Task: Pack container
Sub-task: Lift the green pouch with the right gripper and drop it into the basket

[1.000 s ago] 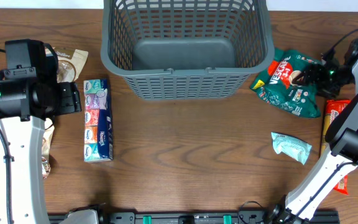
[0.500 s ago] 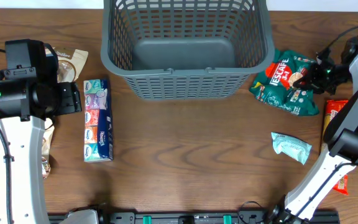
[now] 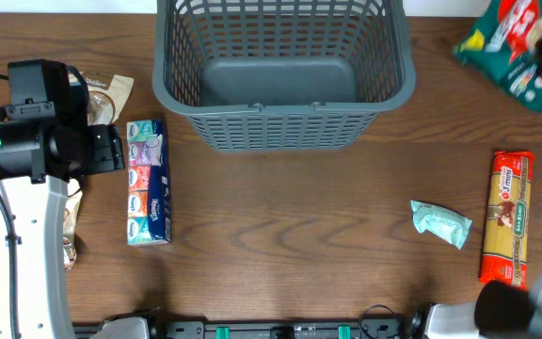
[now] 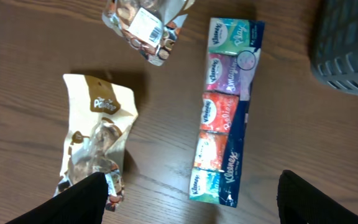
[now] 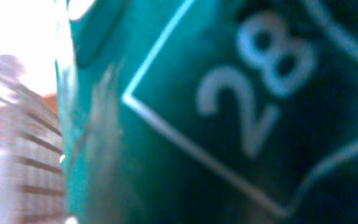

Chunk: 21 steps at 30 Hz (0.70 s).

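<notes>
Left gripper (image 4: 191, 186): hovering with its dark fingers spread wide apart and gripping nothing, above a long film-wrapped tissue pack (image 4: 225, 106) and a crinkled tan pouch (image 4: 98, 137).
Right gripper: gripping a glossy green bag (image 3: 520, 47), which is hiding its fingers and hanging blurred over the far right corner of the wood-grain counter (image 3: 299, 245).
Container (image 3: 280, 71): a dark grey rectangular basket with lattice sides, sitting upright at the far middle.

Dark brown wood-grain table (image 3: 280, 207), evenly lit from above, soft shadows only. Beyond table's far edge, narrow pale strip (image 3: 64, 6), possibly wall or floor. Along table's near edge, black rail (image 3: 280, 331) with green fittings.
</notes>
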{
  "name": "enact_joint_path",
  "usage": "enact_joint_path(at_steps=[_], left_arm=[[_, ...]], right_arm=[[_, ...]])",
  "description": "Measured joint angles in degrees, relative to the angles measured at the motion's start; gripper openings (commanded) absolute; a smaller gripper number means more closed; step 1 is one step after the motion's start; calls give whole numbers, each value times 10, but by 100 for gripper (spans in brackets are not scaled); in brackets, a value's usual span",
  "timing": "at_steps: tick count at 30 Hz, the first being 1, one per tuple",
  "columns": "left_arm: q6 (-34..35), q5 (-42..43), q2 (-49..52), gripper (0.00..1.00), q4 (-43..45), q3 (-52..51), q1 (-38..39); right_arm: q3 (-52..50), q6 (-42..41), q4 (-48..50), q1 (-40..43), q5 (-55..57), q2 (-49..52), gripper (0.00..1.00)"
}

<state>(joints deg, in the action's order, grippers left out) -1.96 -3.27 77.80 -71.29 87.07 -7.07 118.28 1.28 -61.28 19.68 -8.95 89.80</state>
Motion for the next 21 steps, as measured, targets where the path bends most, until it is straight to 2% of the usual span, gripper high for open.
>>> enact_joint_path(at_steps=[4,9,15,21], left_arm=[[0,4,0,77,0,0,0],[0,6,0,77,0,0,0],[0,10,0,77,1,0,0],[0,13,0,77,2,0,0]], right_arm=[[19,14,67,-85,-9,-42,1],[21,69,144,-203,-30,-38,1],[21,167,159,-308,-83,35,1],[21,272,100,-358,-106,167,1]])
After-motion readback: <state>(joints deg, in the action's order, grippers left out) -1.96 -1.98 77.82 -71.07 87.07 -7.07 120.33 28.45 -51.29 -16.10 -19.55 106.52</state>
